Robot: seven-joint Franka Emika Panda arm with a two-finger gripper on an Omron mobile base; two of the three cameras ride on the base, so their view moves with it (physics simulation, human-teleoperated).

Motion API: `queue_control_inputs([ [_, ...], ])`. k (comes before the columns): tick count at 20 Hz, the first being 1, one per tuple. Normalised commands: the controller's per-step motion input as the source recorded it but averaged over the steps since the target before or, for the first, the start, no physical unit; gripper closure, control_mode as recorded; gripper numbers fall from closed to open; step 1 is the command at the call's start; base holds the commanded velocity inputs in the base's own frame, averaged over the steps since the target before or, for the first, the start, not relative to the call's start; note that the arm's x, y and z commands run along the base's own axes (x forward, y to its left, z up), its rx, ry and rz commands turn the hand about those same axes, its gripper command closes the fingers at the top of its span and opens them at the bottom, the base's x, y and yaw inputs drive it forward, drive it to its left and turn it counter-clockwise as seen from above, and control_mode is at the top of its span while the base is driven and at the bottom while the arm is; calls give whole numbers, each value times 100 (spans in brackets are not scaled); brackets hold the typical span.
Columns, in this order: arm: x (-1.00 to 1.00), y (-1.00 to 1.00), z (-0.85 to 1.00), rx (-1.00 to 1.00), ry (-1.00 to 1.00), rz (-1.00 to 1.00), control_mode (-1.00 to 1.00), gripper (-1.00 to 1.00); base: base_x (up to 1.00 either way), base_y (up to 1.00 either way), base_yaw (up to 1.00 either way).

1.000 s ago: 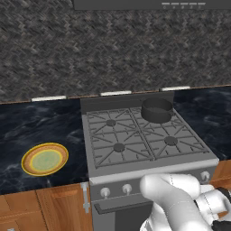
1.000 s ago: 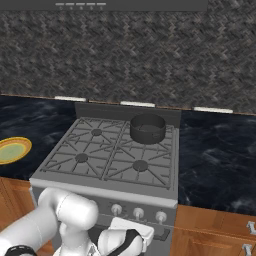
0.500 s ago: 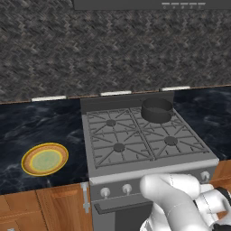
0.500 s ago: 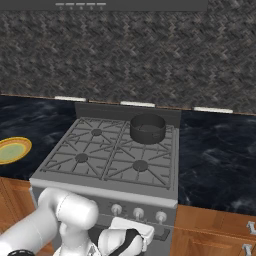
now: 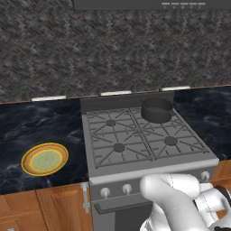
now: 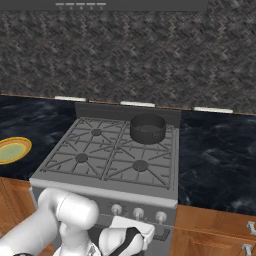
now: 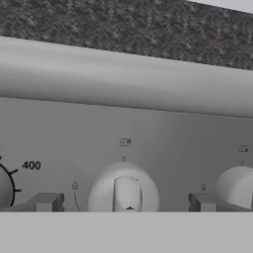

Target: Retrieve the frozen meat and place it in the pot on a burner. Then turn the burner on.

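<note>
Hand parked low against the stove front panel (image 7: 123,123), camera looking straight at a row of control knobs. Gripper (image 7: 126,202) spread wide, the two dark finger tips (image 7: 47,201) standing either side of the centre knob (image 7: 124,191), nothing held and neither tip touching it. Knob's raised grip bar upright, running 12 to 6 in the hand view, so the bar lies dead ahead between the jaws with its long axis crossing the line from tip to tip: set for a pinch-and-twist, judged from the framing. Second knob (image 7: 236,185) at 3 o'clock from the centred one; a temperature dial marked 400 (image 7: 5,188) at 9 o'clock.

Pot (image 5: 157,109) on the rear right burner grate in the left base view, at 1 o'clock from the stove's middle; same pot (image 6: 148,128) in the right base view. Too dark inside to tell whether the frozen meat is there; no sign of the meat elsewhere. Yellow-rimmed green plate (image 5: 44,159) bare on the dark counter (image 5: 40,126), at 9 o'clock from the stove. Burner (image 5: 170,140) at front right uncovered. Uncertain which burner the centred knob serves; matching it to the pot's burner looks like the open question.
</note>
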Motion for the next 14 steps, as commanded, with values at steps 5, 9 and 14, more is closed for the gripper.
queue_control_inputs([
  [5,22,0,0,0,0,0,-100,-100,0,0,0],
  [9,21,0,-1,0,0,0,-100,-100,0,0,0],
  [14,18,0,-5,0,0,0,-100,-100,0,0,0],
])
